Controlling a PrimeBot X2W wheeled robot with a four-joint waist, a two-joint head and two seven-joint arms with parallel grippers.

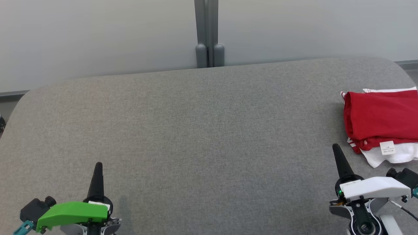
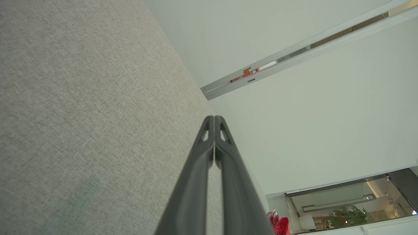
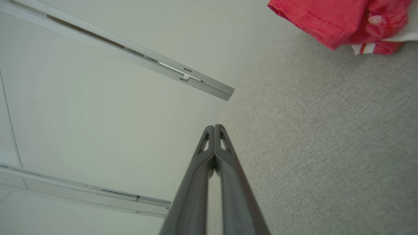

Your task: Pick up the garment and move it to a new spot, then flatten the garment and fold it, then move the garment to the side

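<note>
**A:** At the right edge of the grey table (image 1: 202,130), the red-and-white garment (image 1: 378,120) lies in a compact bundle, and the head view's border cuts off part of it. We hold nothing: our left gripper (image 1: 98,168) and right gripper (image 1: 337,150) each have their fingers pressed together, hovering low at the near side. The right one is near the bundle but apart from it.

**B:** Which step do we judge this to be?

**A:** We can't settle it. The cloth looks doubled over and already sits at the side, so the task may be done. If it is the start, the pickup comes next. The right gripper would need to open, swing further right and pinch an upper layer.

**B:** And how does it lie?

**A:** Its rounded red edge faces left, toward the table's middle. A white label (image 1: 387,147) sits on the near side. The long axis seems to run left to right across the table, but with the right end out of view we can't be sure.
</note>
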